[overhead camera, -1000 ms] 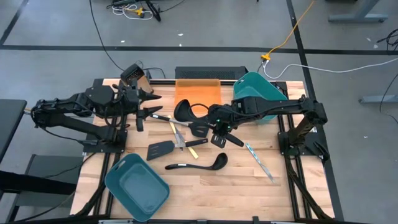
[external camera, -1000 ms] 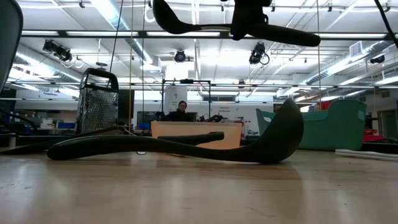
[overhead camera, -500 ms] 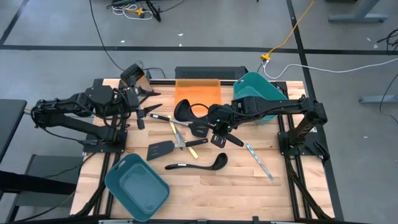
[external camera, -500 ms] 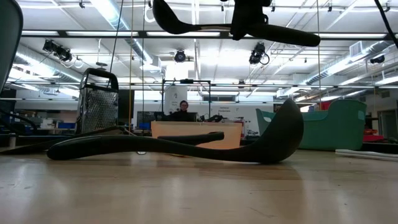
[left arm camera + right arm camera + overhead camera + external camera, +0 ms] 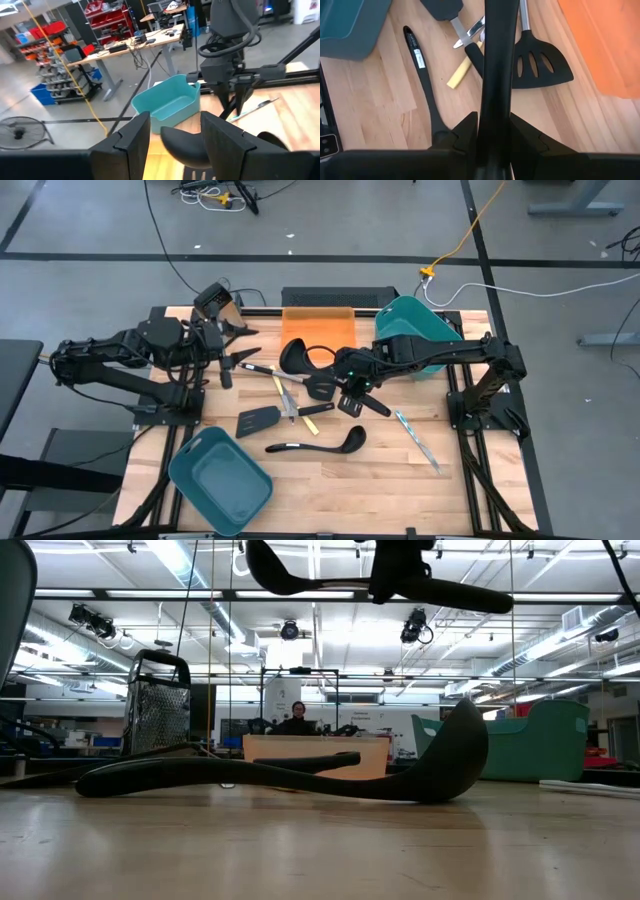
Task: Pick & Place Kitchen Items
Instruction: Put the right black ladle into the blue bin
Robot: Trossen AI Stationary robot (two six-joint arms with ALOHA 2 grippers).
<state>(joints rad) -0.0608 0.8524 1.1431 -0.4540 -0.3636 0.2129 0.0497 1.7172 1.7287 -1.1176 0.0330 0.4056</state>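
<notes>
Nothing moved, right hand (image 5: 352,392) still clamps ladle (image 5: 496,75) aloft; left hand (image 5: 232,350) open, empty.

One black ladle (image 5: 305,360) hangs lifted mid-table; ladle (image 5: 318,444), spatulas and cutlery lie scattered below.

Two teal bins (image 5: 220,478) (image 5: 412,326), an orange tray (image 5: 316,330), possibly a grater (image 5: 158,700) on wood.
</notes>
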